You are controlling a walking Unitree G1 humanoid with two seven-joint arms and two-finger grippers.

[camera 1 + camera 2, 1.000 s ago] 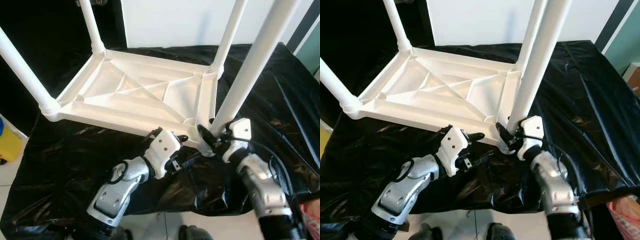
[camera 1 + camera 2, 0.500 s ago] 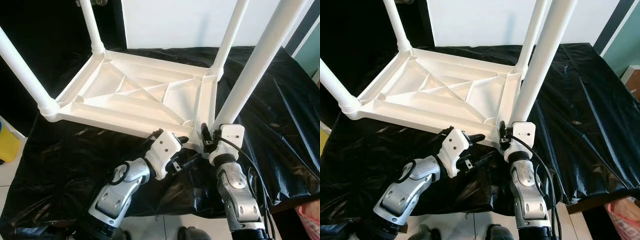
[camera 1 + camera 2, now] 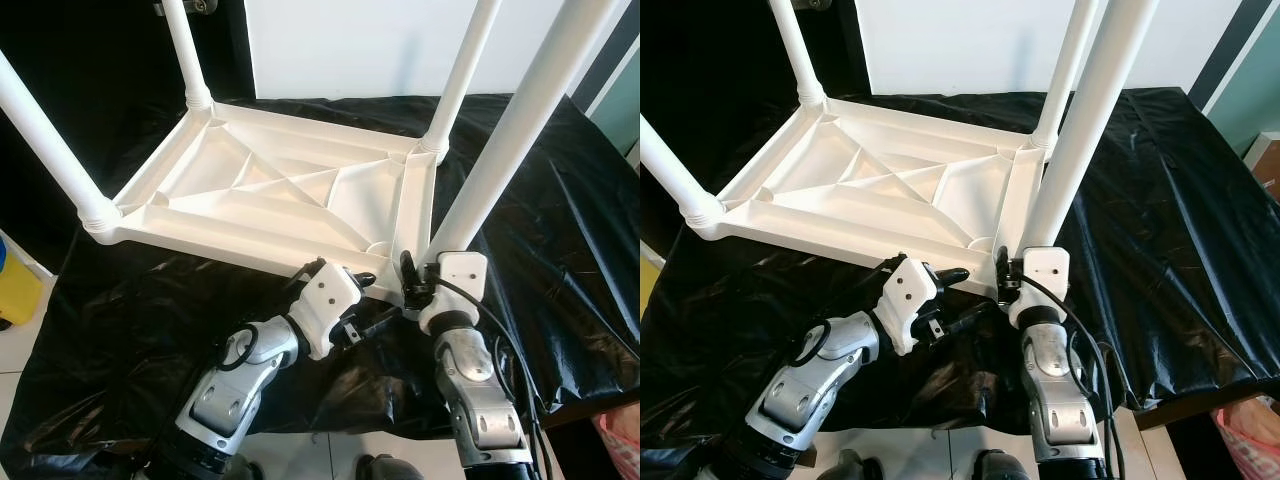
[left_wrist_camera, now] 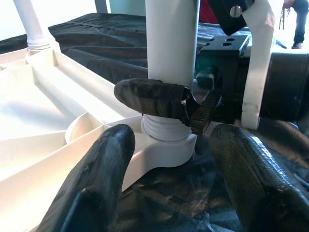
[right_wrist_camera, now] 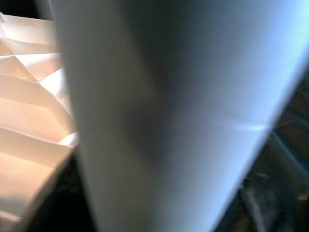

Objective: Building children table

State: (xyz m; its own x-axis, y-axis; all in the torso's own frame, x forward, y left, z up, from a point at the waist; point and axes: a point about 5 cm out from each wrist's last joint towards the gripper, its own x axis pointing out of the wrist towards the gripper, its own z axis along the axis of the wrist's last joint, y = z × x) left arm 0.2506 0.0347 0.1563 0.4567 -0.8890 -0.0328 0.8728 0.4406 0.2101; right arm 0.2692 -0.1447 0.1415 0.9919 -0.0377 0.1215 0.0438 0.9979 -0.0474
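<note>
Right claw (image 4: 195, 104) clamps the near table leg (image 3: 500, 160) at its threaded socket, likely to screw it in, while left claw (image 3: 360, 300) hovers open beside the upturned tabletop (image 3: 270, 190).

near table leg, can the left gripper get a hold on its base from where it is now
Probably yes: the left gripper is open, pointing at the near table leg base, but the right gripper already holds the same spot.
</note>
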